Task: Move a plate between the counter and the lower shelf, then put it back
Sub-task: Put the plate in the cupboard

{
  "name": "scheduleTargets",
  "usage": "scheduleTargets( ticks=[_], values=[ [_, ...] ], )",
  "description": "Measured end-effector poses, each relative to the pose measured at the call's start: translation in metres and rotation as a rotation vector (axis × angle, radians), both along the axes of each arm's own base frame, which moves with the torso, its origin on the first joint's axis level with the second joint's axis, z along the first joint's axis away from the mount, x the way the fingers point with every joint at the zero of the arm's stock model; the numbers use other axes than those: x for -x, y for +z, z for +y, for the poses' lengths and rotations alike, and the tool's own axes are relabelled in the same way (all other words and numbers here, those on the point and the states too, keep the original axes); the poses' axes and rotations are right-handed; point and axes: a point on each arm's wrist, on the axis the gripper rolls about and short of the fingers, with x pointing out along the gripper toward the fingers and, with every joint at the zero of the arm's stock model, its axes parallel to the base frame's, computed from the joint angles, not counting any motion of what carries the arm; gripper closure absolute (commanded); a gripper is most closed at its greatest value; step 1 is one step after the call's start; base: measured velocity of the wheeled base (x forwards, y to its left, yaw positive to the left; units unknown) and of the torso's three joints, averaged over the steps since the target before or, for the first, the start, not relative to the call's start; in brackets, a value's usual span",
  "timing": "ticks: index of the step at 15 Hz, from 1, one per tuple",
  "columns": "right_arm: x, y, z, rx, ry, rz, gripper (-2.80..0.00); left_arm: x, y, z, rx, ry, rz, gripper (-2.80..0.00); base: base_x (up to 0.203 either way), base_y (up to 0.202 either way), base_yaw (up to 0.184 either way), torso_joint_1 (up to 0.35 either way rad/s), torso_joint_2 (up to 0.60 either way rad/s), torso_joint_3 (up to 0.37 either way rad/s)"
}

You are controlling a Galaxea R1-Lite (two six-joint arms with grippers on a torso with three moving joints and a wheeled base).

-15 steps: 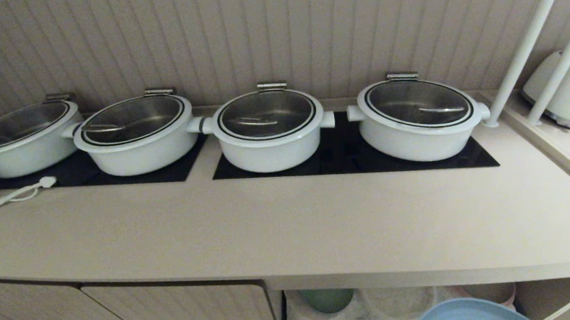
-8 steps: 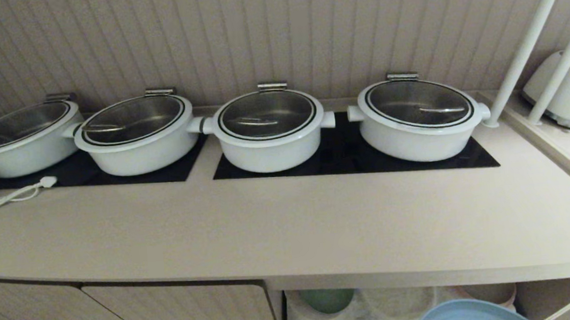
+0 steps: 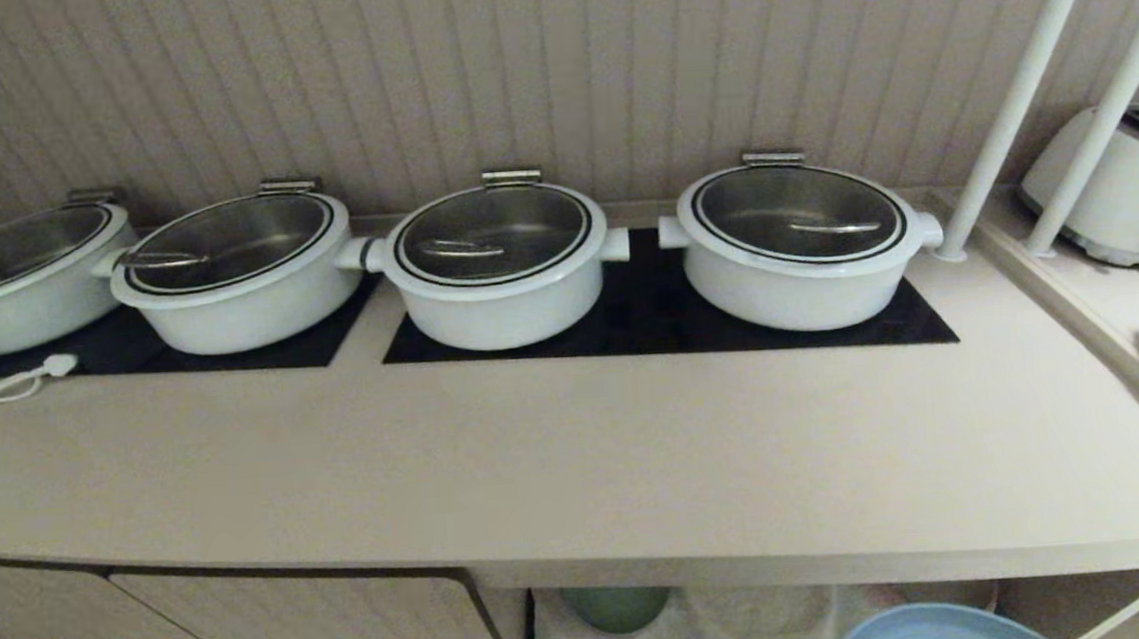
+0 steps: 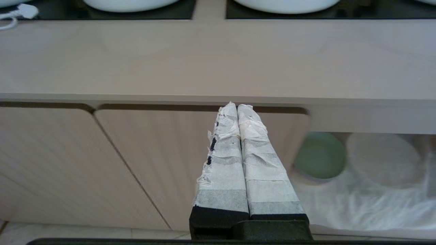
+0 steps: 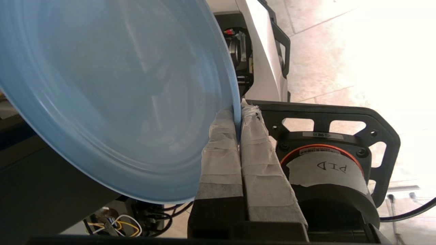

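Right end effector [image 5: 238, 119] held the plate [image 5: 112, 98] by its rim.
Plate was off the table [image 3: 579, 459], below its front edge; left end effector [image 4: 237, 109] was closed, empty, facing the cabinet doors.

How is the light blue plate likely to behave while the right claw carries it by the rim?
The plate is pinched only at its rim by the right claw, so it may well pivot or sag. It looks like thin matte plastic: probably light and stiff, unlikely to shatter. The padded fingers should limit slipping, though the smooth rim could creep.
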Motion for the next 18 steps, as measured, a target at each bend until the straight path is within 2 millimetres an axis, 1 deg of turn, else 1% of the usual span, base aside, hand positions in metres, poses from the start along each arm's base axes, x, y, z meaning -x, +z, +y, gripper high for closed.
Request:
scheduleTargets(
  ticks=[13, 18],
  values=[
    [0.0006, 0.0004, -0.0002, -0.001, -0.001, -0.004, 0.0, 0.0, 0.0, 0.0, 0.0, -0.001, -0.001, 0.0, 0.0, -0.191, 0.002, 0.002, 0.0, 0.003],
    [0.0005, 0.0006, -0.0001, -0.001, 0.0, -0.005, 0.0, 0.0, -0.0001, 0.0, 0.007, 0.001, 0.0, 0.0, 0.0, -0.017, 0.0, 0.0, 0.0, 0.001]
  ],
)
